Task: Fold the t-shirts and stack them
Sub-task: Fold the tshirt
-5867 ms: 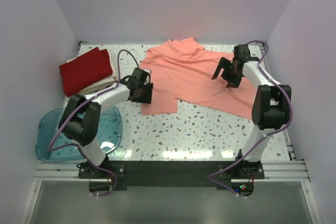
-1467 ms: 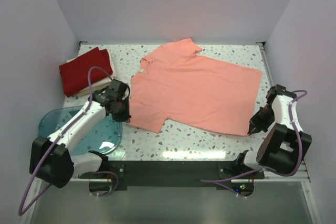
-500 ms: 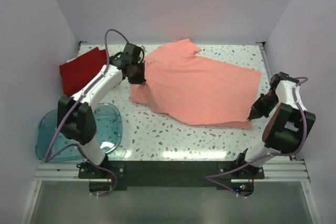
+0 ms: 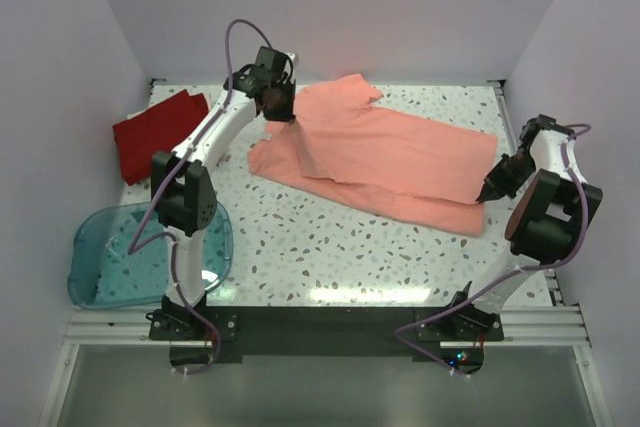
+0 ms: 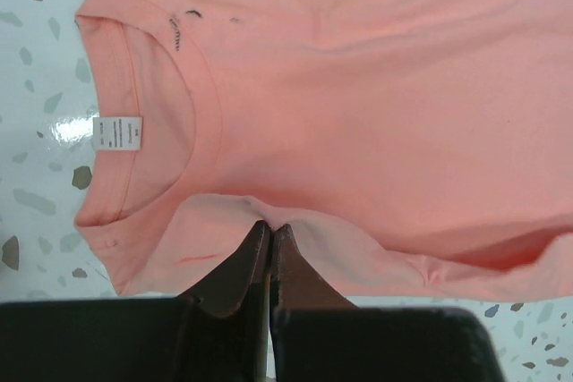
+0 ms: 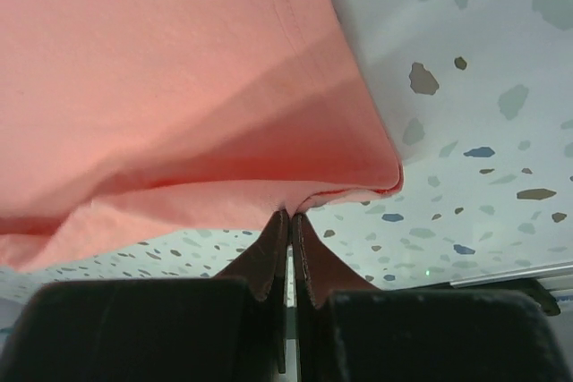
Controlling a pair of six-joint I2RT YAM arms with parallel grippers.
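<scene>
A salmon-pink t-shirt point(image 4: 390, 152) lies across the middle of the table, its near edge lifted and folded back over itself. My left gripper point(image 4: 281, 107) is at the shirt's far left, shut on a pinch of its cloth point(image 5: 269, 221) just below the collar point(image 5: 134, 131). My right gripper point(image 4: 490, 192) is at the shirt's right end, shut on the hem corner point(image 6: 291, 207), which hangs doubled over the table. A folded deep red t-shirt point(image 4: 158, 132) lies at the far left. A cream-white folded cloth shows under it.
A translucent blue plastic tub point(image 4: 150, 252) sits at the near left, by the left arm's base. Side walls close in the speckled table point(image 4: 330, 247) on the left and right. The rail with both arm bases runs along the near edge.
Both grippers have carried the shirt's near edge away from me, the left one going up to the far left. The shirt's near edge is now folded back, still held up by both grippers.
</scene>
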